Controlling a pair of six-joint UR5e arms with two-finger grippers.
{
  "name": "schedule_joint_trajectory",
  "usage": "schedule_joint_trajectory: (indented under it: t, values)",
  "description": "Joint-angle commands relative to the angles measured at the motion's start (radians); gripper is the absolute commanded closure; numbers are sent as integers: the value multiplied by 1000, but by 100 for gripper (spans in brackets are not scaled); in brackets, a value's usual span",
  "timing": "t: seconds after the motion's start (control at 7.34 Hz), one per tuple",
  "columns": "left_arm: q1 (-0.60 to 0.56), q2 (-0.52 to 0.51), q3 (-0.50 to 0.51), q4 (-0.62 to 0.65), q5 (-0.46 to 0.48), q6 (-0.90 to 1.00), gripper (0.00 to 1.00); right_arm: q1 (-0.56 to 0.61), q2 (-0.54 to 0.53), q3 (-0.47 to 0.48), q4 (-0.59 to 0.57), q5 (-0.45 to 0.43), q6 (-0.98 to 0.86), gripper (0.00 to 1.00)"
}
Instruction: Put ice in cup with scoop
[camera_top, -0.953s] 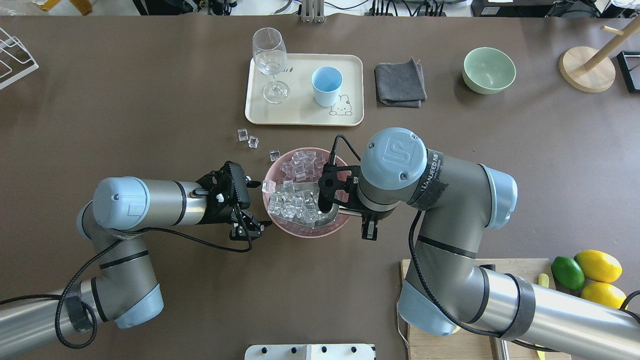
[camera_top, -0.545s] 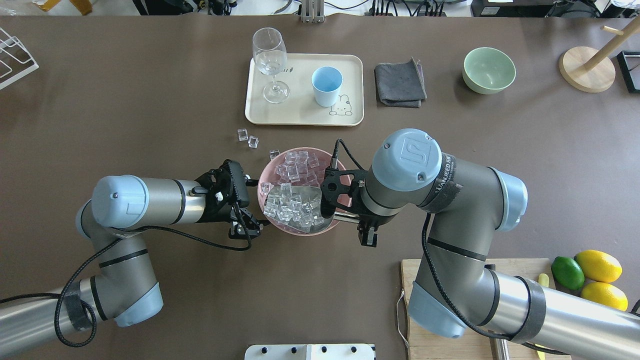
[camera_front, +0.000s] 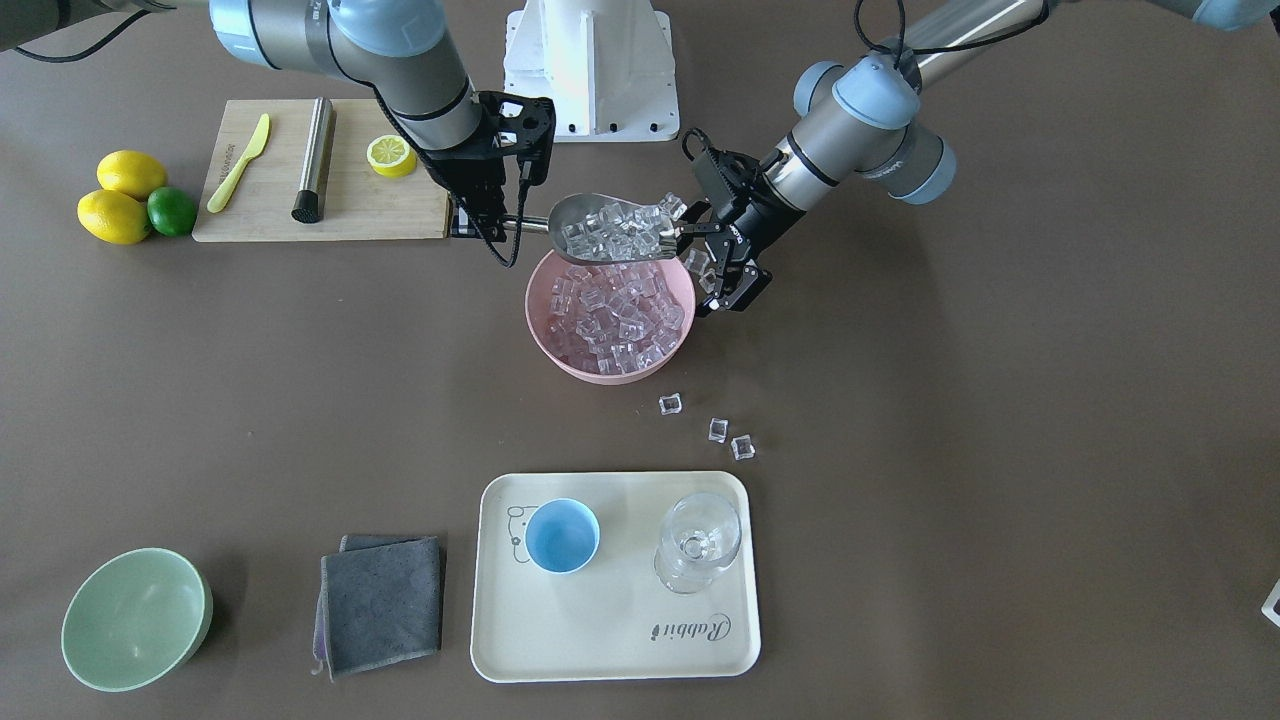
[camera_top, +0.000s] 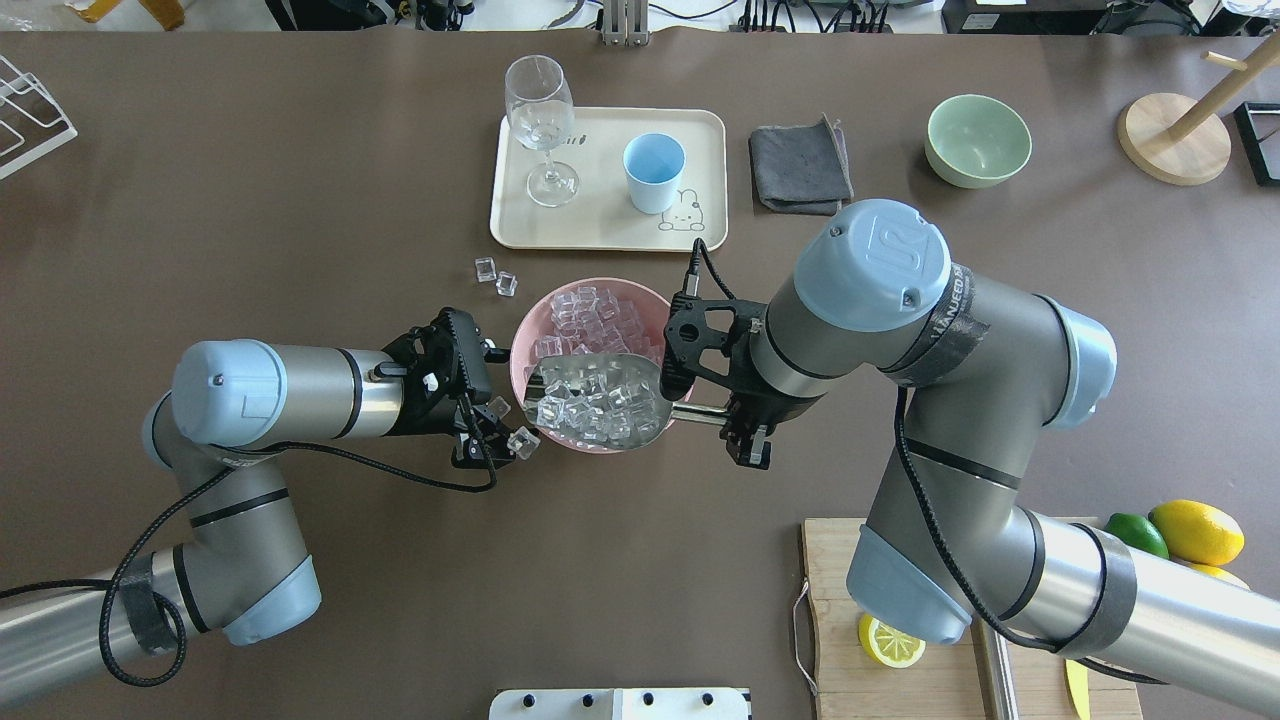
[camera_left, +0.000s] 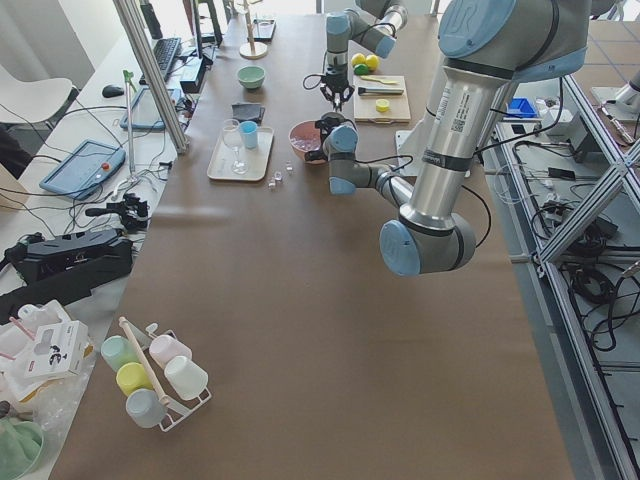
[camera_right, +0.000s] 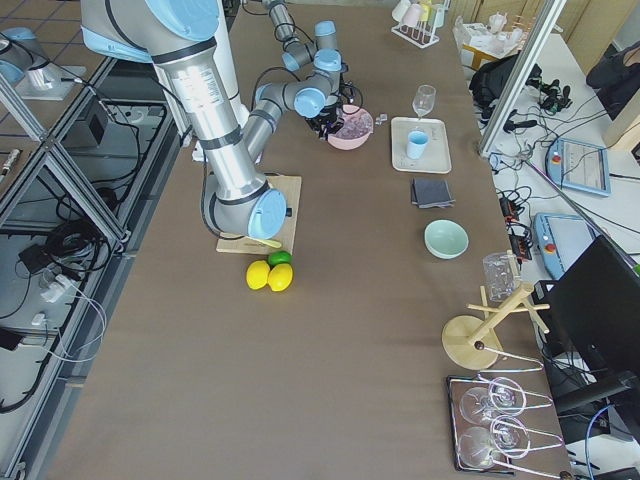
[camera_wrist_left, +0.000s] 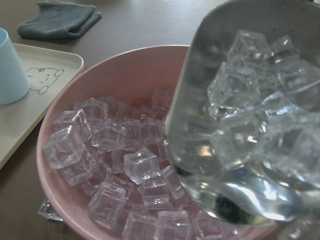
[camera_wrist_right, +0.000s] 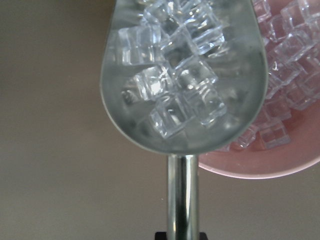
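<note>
**Loaded scoop held over the pink bowl, cup waiting on the tray**

The right gripper (camera_top: 735, 415) has its jaws clamped on the thin handle of the scoop (camera_top: 598, 398). The trough is heaped with ice (camera_wrist_right: 175, 80) and points toward the left arm. It hangs above the robot-side rim of a pink bowl (camera_front: 600, 372), partly over the bowl and partly over the bare worktop (camera_top: 300, 200), clear of the cubes below. The bowl itself holds a deep pile of more cubes.

The left gripper (camera_top: 503, 402) sits just beside the bowl on the side opposite the handle, its jaws spread wide and closed on nothing. One or two cubes lie close to its fingers; whether they touch cannot be told.

The cup (camera_top: 654, 172) stands upright on a cream tray (camera_top: 600, 225) on the far side of the bowl from the robot, well apart from the scoop. No ice shows in it. A clear stemmed glass (camera_top: 541, 120) stands on the same tray, toward the robot's left of the cup. Three loose cubes (camera_front: 718, 430) lie on the worktop between bowl and tray.
</note>
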Motion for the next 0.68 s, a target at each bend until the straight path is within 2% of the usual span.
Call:
schedule_joint_trajectory:
  t: [0.0, 0.54]
  values:
    - [-9, 26, -28, 7, -18, 0, 2, 45, 0, 1, -2, 38, -3, 100]
    - [-13, 37, -39, 7, -17, 2, 2, 88, -8, -1, -10, 85, -1, 100]
